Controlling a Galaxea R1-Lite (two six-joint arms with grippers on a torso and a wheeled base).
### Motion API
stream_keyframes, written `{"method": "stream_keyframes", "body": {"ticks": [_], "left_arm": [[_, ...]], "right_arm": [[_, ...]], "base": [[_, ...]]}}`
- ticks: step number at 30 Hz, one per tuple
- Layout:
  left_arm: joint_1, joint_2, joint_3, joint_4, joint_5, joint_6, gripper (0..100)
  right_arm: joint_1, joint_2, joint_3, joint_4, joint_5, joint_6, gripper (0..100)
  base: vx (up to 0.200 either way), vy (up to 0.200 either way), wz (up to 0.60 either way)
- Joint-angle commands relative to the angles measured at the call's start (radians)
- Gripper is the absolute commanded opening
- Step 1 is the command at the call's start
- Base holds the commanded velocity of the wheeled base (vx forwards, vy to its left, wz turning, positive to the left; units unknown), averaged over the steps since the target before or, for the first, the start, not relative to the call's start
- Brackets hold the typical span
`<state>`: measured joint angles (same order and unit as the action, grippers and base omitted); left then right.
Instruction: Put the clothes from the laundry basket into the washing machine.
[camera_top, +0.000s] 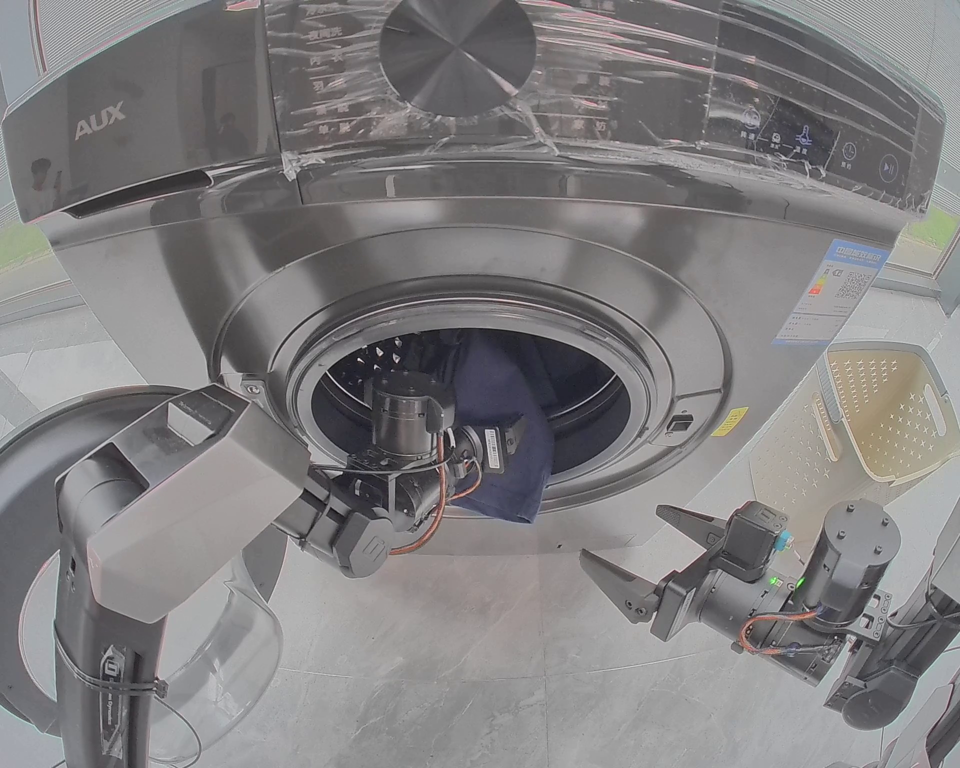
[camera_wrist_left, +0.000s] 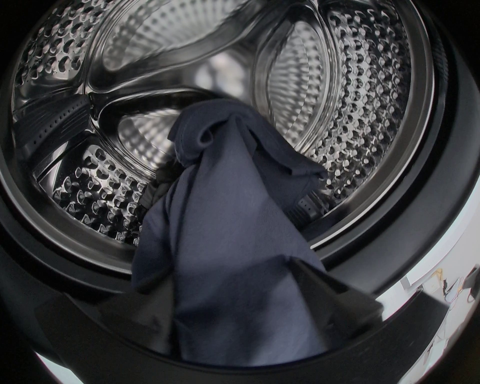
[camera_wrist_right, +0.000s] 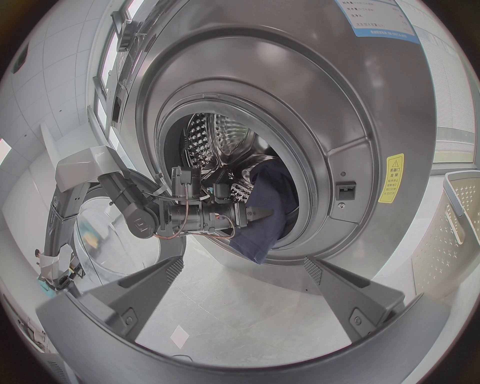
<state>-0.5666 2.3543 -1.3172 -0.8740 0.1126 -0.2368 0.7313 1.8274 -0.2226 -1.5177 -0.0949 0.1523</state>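
So, the left hand (camera_wrist_right: 262, 214) is poked into the mouth of the washing machine (camera_top: 480, 250). Its fingers (camera_wrist_left: 340, 305) look spread apart, with the navy garment (camera_top: 500, 385) lying between them rather than pinched. That garment is only half in. The bunched top sits inside the drum (camera_wrist_left: 370, 100), the rest lies across the door seal (camera_wrist_left: 410, 220), and a tail hangs out over the front lip toward the floor (camera_top: 450, 650). The right hand (camera_top: 622, 532) hangs low, right of the opening and nearer than it, jaws wide apart and holding nothing.

What I'd worry about: with nothing gripping it, the weight of that hanging tail could drag the whole thing back out onto the floor. Just my guess, though. If the left hand backs out, a finger could also snag a fold and pull the cloth along with it. And anything left lying across the seal would get trapped by the door (camera_top: 215, 650), which stands open on the left. So it probably wants a push deeper in.

Further out, the laundry basket (camera_top: 890, 410), cream and perforated, sits on the right just beside the machine. The floor is pale grey marble-look tile, fairly glossy. There's a white tiled wall (camera_wrist_right: 50, 75) off to the left and a window (camera_wrist_right: 452, 125) on the right.
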Motion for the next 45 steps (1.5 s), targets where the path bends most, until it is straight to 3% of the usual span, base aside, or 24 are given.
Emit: {"method": "stream_keyframes", "body": {"ticks": [1,6,11,12,18,32,33,40,45], "left_arm": [[-0.007,0.048,-0.008,-0.003,-0.001,0.022,0],[-0.007,0.096,-0.050,-0.020,0.007,0.021,0],[0.011,0.129,-0.237,-0.052,0.047,0.021,0],[0.036,0.135,-0.333,-0.046,0.073,0.021,0],[0.079,0.163,-0.540,-0.014,0.088,0.017,0],[0.091,0.195,-0.642,-0.002,0.108,0.021,0],[0.091,0.195,-0.642,-0.003,0.108,0.021,100],[0.080,0.192,-0.631,-0.011,0.108,0.014,100],[0.071,0.174,-0.530,-0.031,0.111,0.014,100]], "right_arm": [[0.000,0.000,0.000,0.001,0.000,0.000,100],[-0.001,0.000,0.002,0.001,0.001,0.000,100],[0.004,-0.004,0.002,0.001,0.001,0.000,100],[0.005,-0.004,0.002,0.001,0.001,0.000,100],[0.004,-0.005,0.002,0.001,0.001,0.000,100],[0.004,-0.004,0.006,0.001,0.000,0.000,100],[0.004,-0.004,0.006,0.001,0.000,0.000,100],[0.004,-0.002,0.008,0.001,0.000,0.000,100],[0.004,-0.004,0.008,0.001,0.001,0.000,100]], "base": [[0.000,0.000,0.00],[0.000,0.000,0.00],[0.000,0.000,0.00],[0.000,0.000,0.00],[0.000,0.000,0.00],[0.000,0.000,0.00],[0.000,0.000,0.00],[0.000,0.000,0.00],[0.000,0.000,0.00]]}}
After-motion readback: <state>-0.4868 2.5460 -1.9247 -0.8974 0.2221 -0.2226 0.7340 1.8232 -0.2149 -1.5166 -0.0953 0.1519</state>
